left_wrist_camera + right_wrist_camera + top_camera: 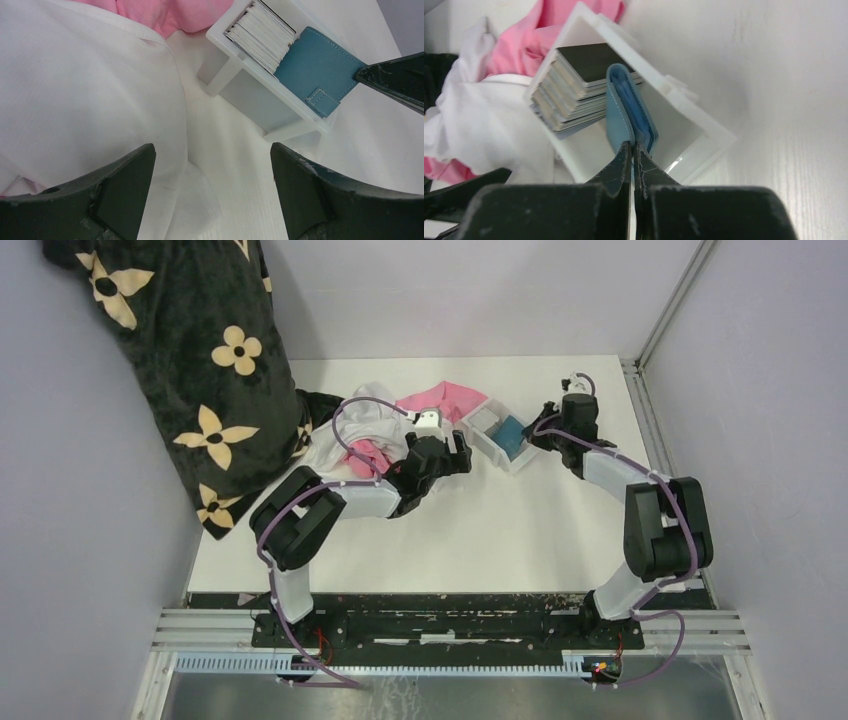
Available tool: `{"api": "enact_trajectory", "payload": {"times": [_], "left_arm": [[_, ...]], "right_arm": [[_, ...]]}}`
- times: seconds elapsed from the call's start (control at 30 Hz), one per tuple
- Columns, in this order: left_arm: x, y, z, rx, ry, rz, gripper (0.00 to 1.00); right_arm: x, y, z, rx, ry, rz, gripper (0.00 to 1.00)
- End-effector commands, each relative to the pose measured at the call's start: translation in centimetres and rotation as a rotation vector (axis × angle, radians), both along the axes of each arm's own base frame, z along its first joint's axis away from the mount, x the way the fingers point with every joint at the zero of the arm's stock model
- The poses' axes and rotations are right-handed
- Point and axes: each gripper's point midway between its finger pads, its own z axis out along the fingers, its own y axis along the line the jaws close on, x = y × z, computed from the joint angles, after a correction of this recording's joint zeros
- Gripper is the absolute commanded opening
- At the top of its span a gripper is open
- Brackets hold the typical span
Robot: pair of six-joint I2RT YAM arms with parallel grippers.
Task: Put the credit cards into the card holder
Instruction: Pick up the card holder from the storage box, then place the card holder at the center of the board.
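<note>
White tabletop [480, 530], pale walls on three sides.

- The card holder [621, 110], teal-blue, stands on edge inside a clear plastic tray [704, 125], at upper centre-right of the top view.
- The credit cards [574, 95] are in the same tray as a leaning stack with a dark card uppermost. In the right wrist view they sit left of the card holder and rest against it.
- The right gripper [633, 150] is at bottom centre of its own view. Its fingers are pinched together on the near edge of the card holder, and a sliver of blue shows between the tips.
- The left gripper [212, 155] has its jaws spread wide with nothing between them, and hovers over bare table and the edge of a white cloth [85, 90]. The tray and card holder lie in the upper right of its view, apart from its fingers.
- A pink cloth [440, 400] lies bunched just beyond the tray.
- Some black flower-print fabric [190, 350] hangs at upper left of the top view.
</note>
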Motion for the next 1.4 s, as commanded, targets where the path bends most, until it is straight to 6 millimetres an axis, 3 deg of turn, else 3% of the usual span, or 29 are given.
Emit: {"api": "enact_trajectory", "payload": {"times": [0.0,0.37,0.57,0.77,1.0,1.27,1.37], "left_arm": [[-0.4,-0.1,3.7,-0.123,-0.037,0.031,0.92],[-2.5,2.0,7.2,-0.205,-0.049,0.056,0.93],[-4.3,3.7,8.3,-0.251,-0.038,0.075,0.93],[-7.2,5.6,7.5,-0.295,0.015,0.105,0.93],[-10.0,8.1,4.6,-0.336,0.106,0.183,0.9],[-11.3,11.5,3.6,-0.331,0.151,0.313,0.9],[-11.7,13.3,3.4,-0.34,0.143,0.383,0.89]], "right_arm": [[-1.1,2.3,5.0,0.002,-0.121,0.091,0.01],[-4.4,3.4,11.5,-0.189,-0.237,0.13,0.01],[-7.7,5.2,12.9,-0.29,-0.267,0.186,0.01],[-11.0,7.1,9.7,-0.446,-0.27,0.217,0.01],[-14.9,9.5,3.2,-0.721,-0.31,0.214,0.01],[-16.5,10.3,3.0,-0.869,-0.354,0.164,0.01],[-17.3,11.6,1.5,-0.883,-0.339,0.216,0.01]]}}
